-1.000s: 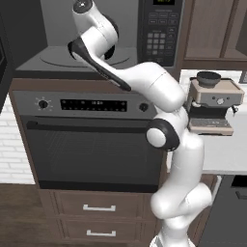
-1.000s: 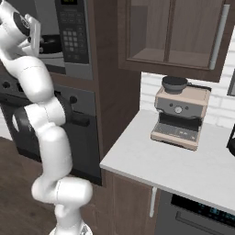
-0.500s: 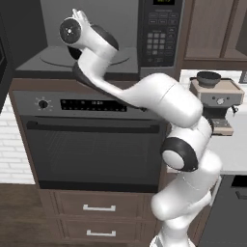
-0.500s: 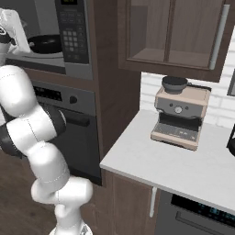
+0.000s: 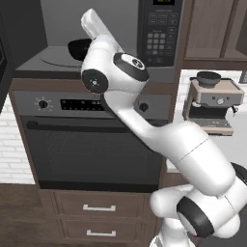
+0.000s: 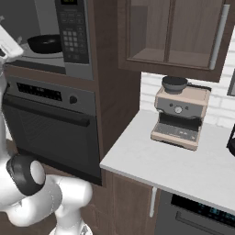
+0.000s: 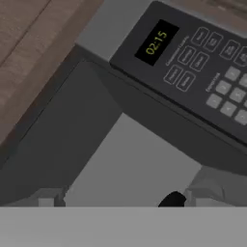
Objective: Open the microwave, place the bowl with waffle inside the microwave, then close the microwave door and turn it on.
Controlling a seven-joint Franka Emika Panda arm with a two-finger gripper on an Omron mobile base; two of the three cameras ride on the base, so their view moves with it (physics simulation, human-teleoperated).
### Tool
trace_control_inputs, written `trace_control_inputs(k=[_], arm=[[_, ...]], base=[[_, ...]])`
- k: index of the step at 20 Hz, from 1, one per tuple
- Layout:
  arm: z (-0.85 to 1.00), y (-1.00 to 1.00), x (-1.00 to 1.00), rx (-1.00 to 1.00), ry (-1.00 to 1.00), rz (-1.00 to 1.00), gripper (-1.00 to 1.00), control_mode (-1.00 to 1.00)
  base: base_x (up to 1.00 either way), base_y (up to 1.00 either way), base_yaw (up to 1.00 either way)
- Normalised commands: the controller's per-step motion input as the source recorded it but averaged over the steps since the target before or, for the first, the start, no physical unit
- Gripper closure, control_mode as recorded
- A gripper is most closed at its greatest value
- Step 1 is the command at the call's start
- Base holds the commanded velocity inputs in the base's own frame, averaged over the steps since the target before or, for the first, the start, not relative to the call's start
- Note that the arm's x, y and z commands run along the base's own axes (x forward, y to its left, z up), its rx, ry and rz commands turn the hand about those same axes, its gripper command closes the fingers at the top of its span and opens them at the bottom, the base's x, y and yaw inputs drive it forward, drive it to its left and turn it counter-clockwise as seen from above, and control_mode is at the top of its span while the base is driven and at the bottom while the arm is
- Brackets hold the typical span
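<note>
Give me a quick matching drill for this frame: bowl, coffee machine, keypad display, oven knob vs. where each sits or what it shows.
Column 1:
1. bowl
2. coffee machine
3. keypad display
4. oven knob

Column 2:
A. on the white counter by the tiled wall
B. left end of the oven's control strip
C. on the turntable inside the open microwave
D. shows yellow digits

Pairs: 1-C, 2-A, 3-D, 4-B

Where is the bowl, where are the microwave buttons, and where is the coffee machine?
bowl point(image 6: 45, 43), right base view, its dark side wall inside the microwave.
microwave buttons point(image 5: 158, 42), left base view, middle of the keypad.
coffee machine point(image 6: 179, 117), right base view, its front face.
</note>
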Motion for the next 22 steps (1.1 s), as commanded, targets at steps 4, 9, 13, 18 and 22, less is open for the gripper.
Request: trace_control_inputs(k=[4, 9, 13, 18, 22], arm=[[-0.08, 0.4, -1.0, 0.0, -0.3, -0.03, -1.0, -1.0], [-0.34, 0.26, -1.0, 0.02, -0.05, -0.07, -1.0, -1.0], [-0.79, 0.09, -0.92, 0.0, 0.0, -0.09, -1.0, -1.0], [-0.77, 0.0, -0.43, -0.01, 0.0, -0.17, -1.0, -1.0], [-0.62, 0.07, -0.03, -0.03, 0.0, -0.2, -1.0, -1.0]], base=[[0.0, 0.0, 0.0], [0.0, 0.0, 0.0], [0.0, 0.0, 0.0], [0.0, 0.0, 0.0], [0.0, 0.0, 0.0]])
